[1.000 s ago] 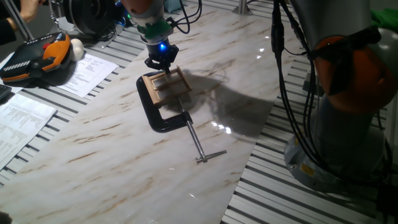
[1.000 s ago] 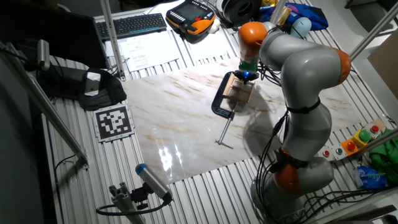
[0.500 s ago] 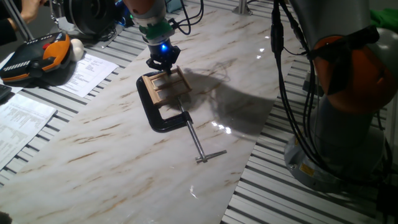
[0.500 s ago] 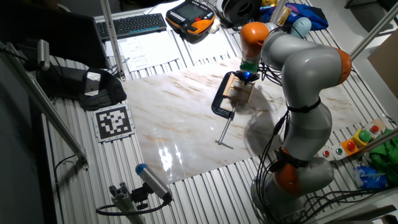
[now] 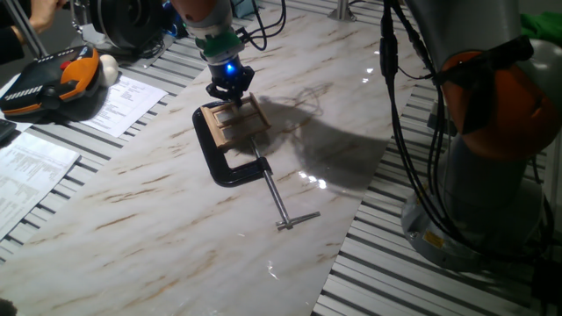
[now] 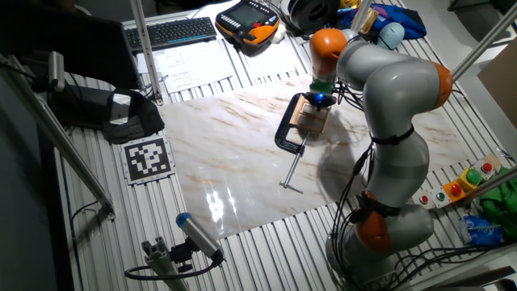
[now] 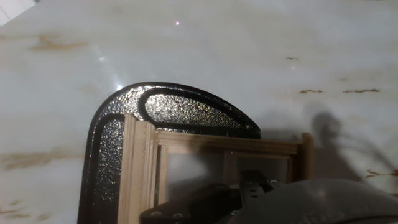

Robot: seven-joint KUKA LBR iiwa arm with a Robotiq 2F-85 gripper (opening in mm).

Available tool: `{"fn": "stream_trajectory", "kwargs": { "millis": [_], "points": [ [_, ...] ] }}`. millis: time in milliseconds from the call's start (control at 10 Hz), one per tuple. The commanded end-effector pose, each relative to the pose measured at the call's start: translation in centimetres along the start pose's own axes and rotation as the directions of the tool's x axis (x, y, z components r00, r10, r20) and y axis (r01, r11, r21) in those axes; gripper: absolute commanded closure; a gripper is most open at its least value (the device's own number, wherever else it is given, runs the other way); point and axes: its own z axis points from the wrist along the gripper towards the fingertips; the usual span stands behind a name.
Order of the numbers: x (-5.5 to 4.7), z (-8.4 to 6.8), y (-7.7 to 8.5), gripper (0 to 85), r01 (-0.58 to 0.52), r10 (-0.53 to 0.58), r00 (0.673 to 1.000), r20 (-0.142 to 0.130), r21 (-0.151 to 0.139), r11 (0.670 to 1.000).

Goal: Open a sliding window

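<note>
Light tan wood makes the sliding window (image 5: 234, 119), a little frame with pale panes. It lies flat on the marble table (image 5: 158, 202), near the far side. A black C-clamp (image 5: 221, 158) hugs one end of it, and I think that is so the frame stays put while a pane gets pushed. The clamp's long steel screw (image 5: 279, 200) sticks out toward the front.

The gripper (image 5: 230, 90) sits right on top of the window, with a blue light glowing above it. In the hand view its dark tips press at the frame's bars. The fingers are squeezed together.

No words can be read anywhere. The papers (image 5: 123, 98) nearby are too blurry.
</note>
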Motion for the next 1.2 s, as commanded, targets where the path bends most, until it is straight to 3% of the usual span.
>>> {"fn": "stream_trajectory", "kwargs": {
  "millis": [0,1100],
  "points": [
    [-0.01,0.19,0.01,85.0,-0.002,0.002,1.0,0.001,0.001,1.0],
    [-0.08,0.84,0.13,85.0,-0.037,0.038,0.999,-0.01,0.019,0.999]
  ]
}}
